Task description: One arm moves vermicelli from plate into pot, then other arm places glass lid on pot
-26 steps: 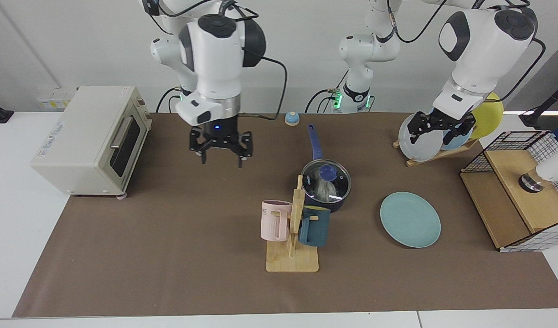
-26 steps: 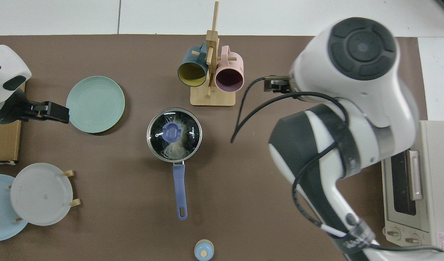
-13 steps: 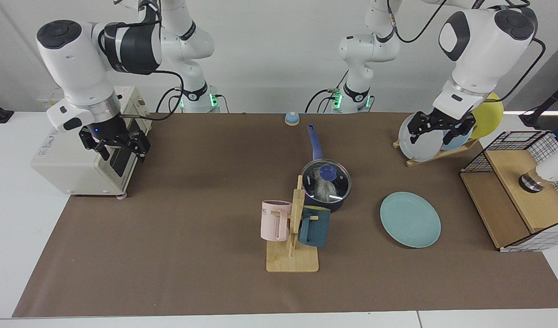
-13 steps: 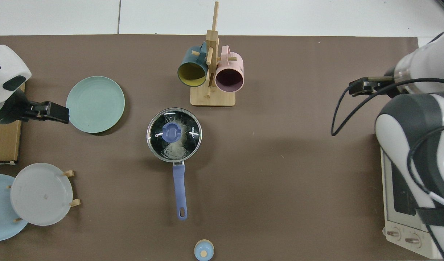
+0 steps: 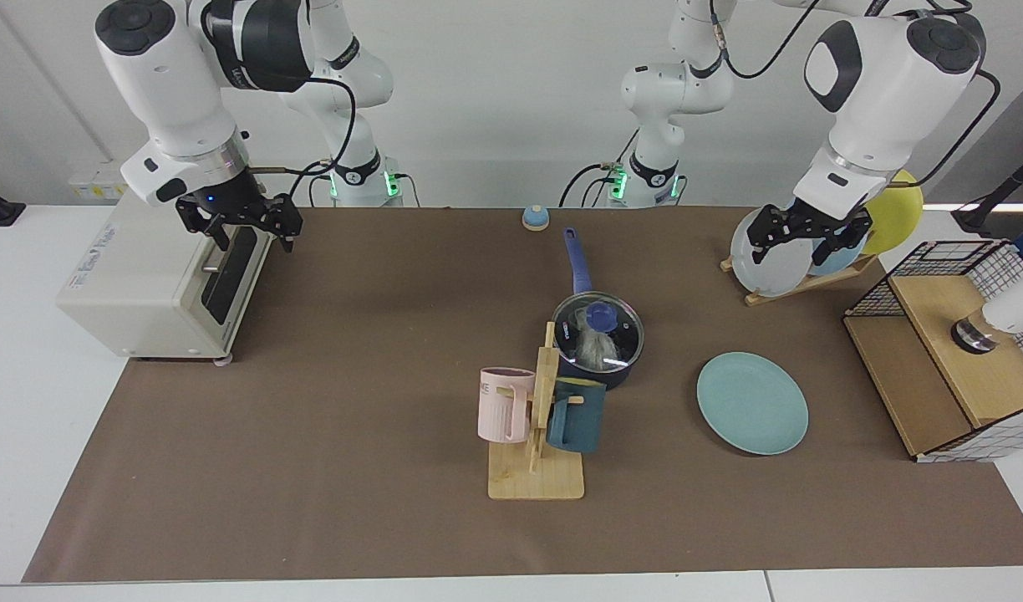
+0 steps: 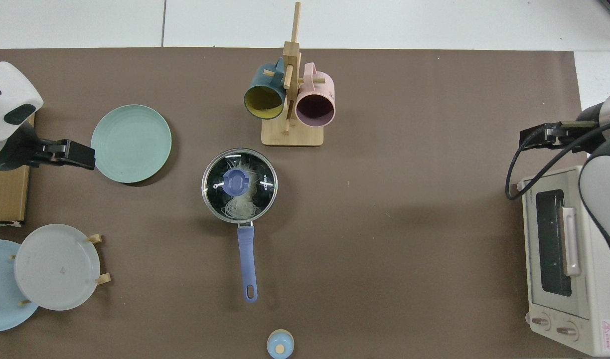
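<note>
Brown mat: glass lid [image 5: 597, 329] sits on pot [image 6: 239, 185] w/ vermicelli [image 6: 237, 205] inside, well apart from both grippers. We park right gripper [image 5: 239, 221] and left gripper [image 5: 804, 235] spread, empty, clear.

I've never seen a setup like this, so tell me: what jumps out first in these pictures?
Mid-table stands a dark pot with its glass lid on and white vermicelli showing through it. Beside it lies a bare teal plate. Two white arms flank the scene: the right gripper hangs open above a cream toaster oven, and the left gripper hangs open by upright plates in a rack.
</note>
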